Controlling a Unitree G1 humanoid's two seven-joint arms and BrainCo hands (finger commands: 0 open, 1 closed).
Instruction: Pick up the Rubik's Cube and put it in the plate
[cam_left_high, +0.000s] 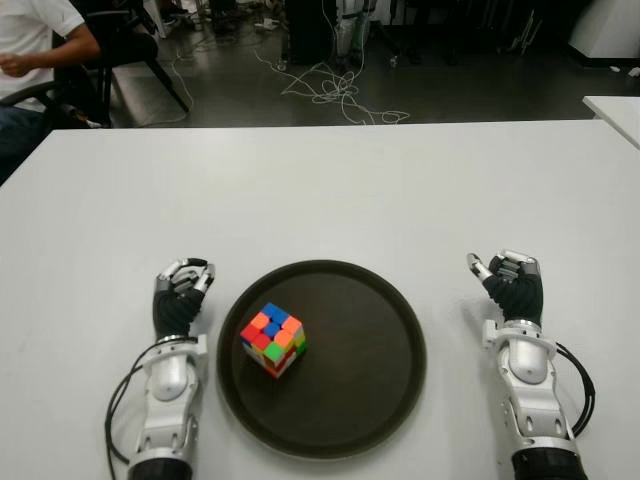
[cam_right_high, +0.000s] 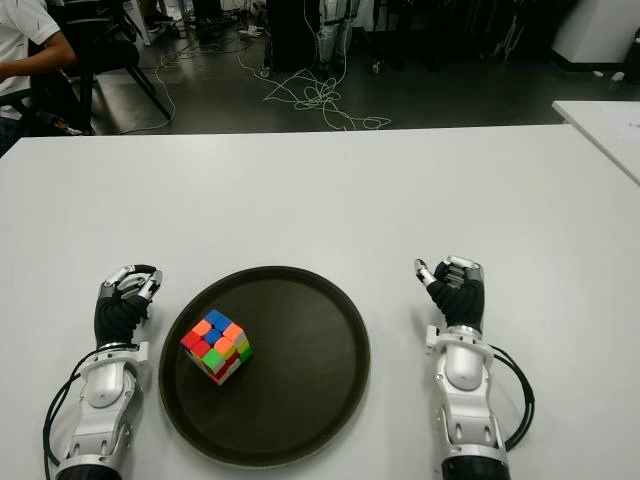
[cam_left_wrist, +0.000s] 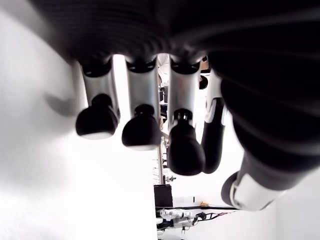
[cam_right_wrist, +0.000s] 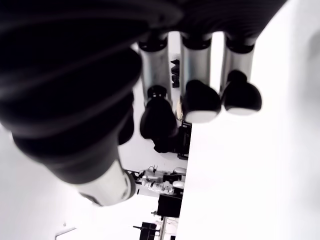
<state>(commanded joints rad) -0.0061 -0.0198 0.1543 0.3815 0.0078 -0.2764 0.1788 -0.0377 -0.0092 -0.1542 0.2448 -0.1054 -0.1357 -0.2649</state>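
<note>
The Rubik's Cube (cam_left_high: 273, 339) sits inside the dark round plate (cam_left_high: 370, 370), on its left half, a corner turned toward me. My left hand (cam_left_high: 180, 293) shows just left of the plate's rim, fingers loosely curled and holding nothing. My right hand (cam_left_high: 512, 280) is to the right of the plate, a short gap from the rim, its fingers relaxed and empty too. The left wrist view shows its own fingers close up, with white table and lab equipment beyond, and the right wrist view the same (cam_right_wrist: 200, 102).
The white table (cam_left_high: 330, 190) stretches far ahead of both hands. A seated person (cam_left_high: 30, 50) is beyond its far left corner. Cables (cam_left_high: 335, 95) lie on the floor behind. Another white table's corner (cam_left_high: 615, 110) shows at far right.
</note>
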